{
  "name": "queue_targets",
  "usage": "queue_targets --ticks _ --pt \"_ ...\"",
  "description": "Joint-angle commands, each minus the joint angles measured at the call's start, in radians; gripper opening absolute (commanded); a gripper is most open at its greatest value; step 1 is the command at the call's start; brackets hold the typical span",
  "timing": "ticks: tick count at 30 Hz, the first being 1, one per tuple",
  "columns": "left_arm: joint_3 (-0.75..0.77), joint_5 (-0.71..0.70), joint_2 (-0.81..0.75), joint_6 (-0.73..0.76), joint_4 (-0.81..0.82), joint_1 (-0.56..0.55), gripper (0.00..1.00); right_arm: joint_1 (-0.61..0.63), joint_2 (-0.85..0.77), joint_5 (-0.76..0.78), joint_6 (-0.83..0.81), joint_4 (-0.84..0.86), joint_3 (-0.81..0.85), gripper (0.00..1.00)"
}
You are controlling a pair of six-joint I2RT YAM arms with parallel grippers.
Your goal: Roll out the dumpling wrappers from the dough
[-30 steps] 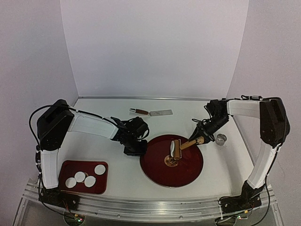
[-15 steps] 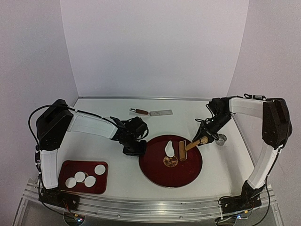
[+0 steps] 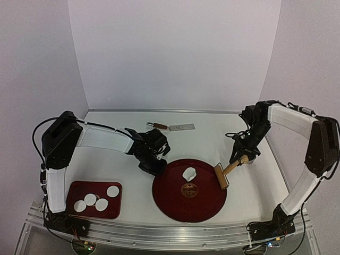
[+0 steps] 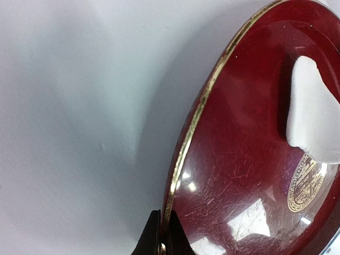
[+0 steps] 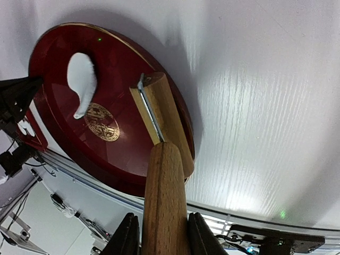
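The ragged white dough piece [image 3: 188,172] lies on the round dark-red plate [image 3: 180,204], just behind its gold emblem. It also shows in the left wrist view [image 4: 313,117] and the right wrist view [image 5: 82,79]. My left gripper [image 3: 154,168] is shut on the plate's gold rim [image 4: 183,159] at its left edge. My right gripper [image 3: 243,158] is shut on the handle of the wooden roller [image 3: 222,176], whose head sits over the plate's right edge, apart from the dough. Several round white dumpling wrappers [image 3: 101,204] lie in a small red tray [image 3: 87,188].
A metal scraper with a brown handle [image 3: 171,126] lies at the back of the table. The small red tray sits near the front left, by the left arm's base. A metal rail runs along the table's front edge.
My right gripper has carried the roller right, off the dough to the plate's right edge. The plate has shifted a little toward the front left. The dough now lies uncovered.
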Motion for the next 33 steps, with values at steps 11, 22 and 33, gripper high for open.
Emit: queue_targets --ticks 11,22,33 --pt "-0.005 0.024 -0.033 -0.131 -0.011 -0.070 0.34 -0.002 -0.166 -0.261 -0.061 -0.092 0.063 0.00" --pt "-0.201 0.036 -0.265 -0.599 0.012 -0.070 0.66 0.033 -0.113 -0.263 -0.074 -0.061 0.073 0.00" --pt "-0.319 0.134 -0.306 -0.729 0.107 -0.073 0.54 0.126 0.067 -0.206 -0.062 -0.058 0.221 0.00"
